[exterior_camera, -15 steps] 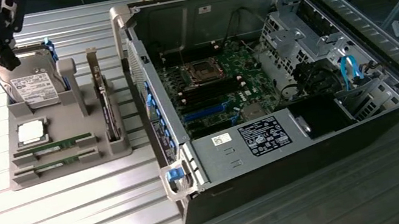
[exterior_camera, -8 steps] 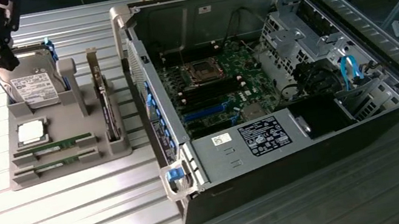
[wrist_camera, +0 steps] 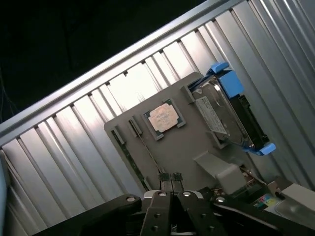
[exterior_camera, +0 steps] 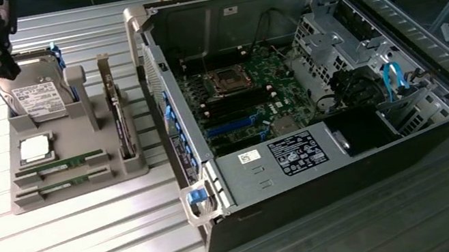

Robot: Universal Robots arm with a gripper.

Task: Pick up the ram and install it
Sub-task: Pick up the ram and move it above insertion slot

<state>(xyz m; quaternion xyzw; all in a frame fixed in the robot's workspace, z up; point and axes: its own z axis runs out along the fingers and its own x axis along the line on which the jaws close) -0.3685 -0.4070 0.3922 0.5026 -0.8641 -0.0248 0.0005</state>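
Two slots along the near edge of the grey holder (exterior_camera: pixel 75 142) are filled: the front ram stick (exterior_camera: pixel 60 186) stands on edge just beside the rear ram stick (exterior_camera: pixel 60 167), both untouched. Behind them sits the silver processor (exterior_camera: pixel 34 148), then the upright hard drive (exterior_camera: pixel 38 95) at the holder's far edge. Above that drive hangs the gripper (wrist_camera: pixel 170 177), fingertips pressed together on nothing. An open computer case (exterior_camera: pixel 214 10) stands beside the holder, toward the exterior view's right.
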